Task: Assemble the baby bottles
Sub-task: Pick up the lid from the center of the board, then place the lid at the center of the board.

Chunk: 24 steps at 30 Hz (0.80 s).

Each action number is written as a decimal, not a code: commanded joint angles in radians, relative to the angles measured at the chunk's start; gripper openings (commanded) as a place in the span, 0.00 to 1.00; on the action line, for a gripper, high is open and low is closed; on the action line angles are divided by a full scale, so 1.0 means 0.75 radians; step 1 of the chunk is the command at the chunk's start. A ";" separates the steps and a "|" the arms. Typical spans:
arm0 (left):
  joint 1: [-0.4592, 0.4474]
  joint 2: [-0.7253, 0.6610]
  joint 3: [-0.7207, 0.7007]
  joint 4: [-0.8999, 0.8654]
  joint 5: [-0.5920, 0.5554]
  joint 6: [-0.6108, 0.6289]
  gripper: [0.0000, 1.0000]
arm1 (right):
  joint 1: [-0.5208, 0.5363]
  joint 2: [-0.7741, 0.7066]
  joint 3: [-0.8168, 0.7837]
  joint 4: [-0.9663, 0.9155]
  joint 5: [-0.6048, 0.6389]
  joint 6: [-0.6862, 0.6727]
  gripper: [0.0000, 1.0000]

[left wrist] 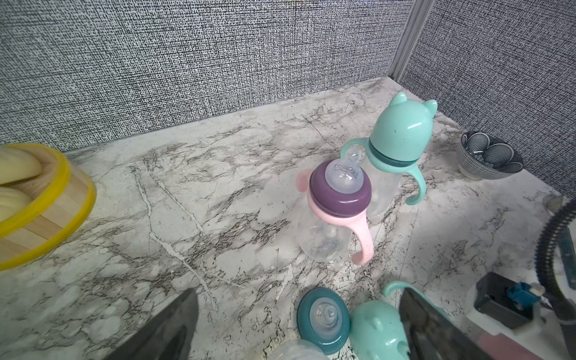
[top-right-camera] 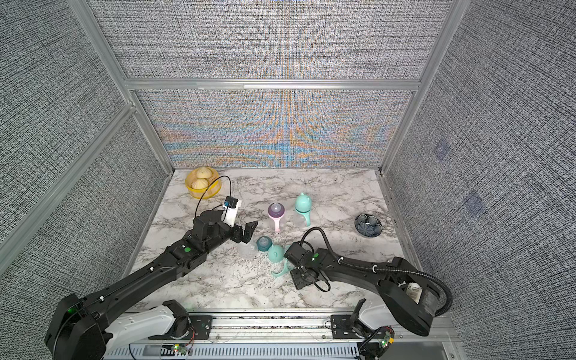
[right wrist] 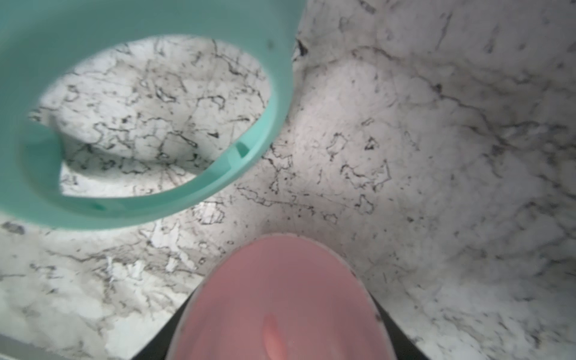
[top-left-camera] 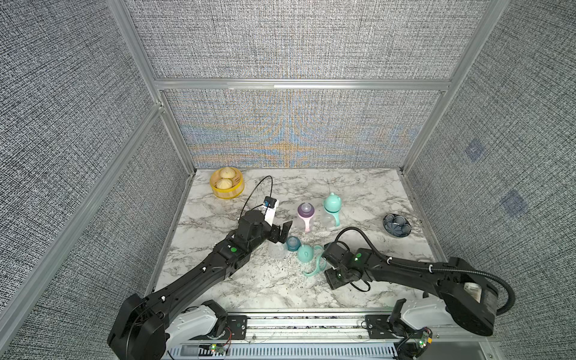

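Two baby bottles stand at mid-table: one with a purple collar, nipple and pink handle (top-left-camera: 305, 216) (top-right-camera: 276, 215) (left wrist: 336, 205), one with a mint cap and mint handle (top-left-camera: 332, 208) (top-right-camera: 303, 208) (left wrist: 399, 146). In front of them lie a teal collar with nipple (top-left-camera: 293, 243) (left wrist: 322, 316), a mint dome cap (top-left-camera: 305, 253) (left wrist: 377, 330), a clear bottle body (top-left-camera: 277, 251) and a mint handle ring (top-left-camera: 316, 263) (right wrist: 156, 124). My left gripper (top-left-camera: 282, 233) (left wrist: 299, 294) hangs open high above the table. My right gripper (top-left-camera: 327, 268) (right wrist: 280, 311) is opening around a pink dome cap beside the mint ring.
A yellow basket with buns (top-left-camera: 227, 184) (left wrist: 46, 199) stands at the back left corner. A dark patterned bowl (top-left-camera: 396, 225) (left wrist: 489, 159) sits near the right wall. Fabric walls close in the marble table on three sides.
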 commanded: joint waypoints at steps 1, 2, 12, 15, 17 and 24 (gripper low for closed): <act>0.003 -0.006 0.004 0.023 0.011 0.002 1.00 | -0.007 0.019 0.020 -0.040 0.022 -0.027 0.70; 0.003 -0.008 0.002 0.023 0.010 0.002 1.00 | -0.007 0.021 0.026 -0.043 0.019 -0.028 0.73; 0.003 0.000 0.010 0.019 0.010 0.006 1.00 | -0.008 -0.116 -0.036 -0.059 0.011 0.055 0.86; 0.002 0.009 0.016 0.020 0.015 0.008 1.00 | -0.006 -0.185 -0.086 -0.042 -0.015 0.068 0.86; 0.002 0.015 0.022 0.022 0.015 0.010 1.00 | -0.005 -0.224 -0.117 -0.032 -0.023 0.072 0.86; 0.003 0.027 0.020 0.031 0.026 0.002 1.00 | -0.005 -0.239 -0.161 -0.029 -0.012 0.105 0.86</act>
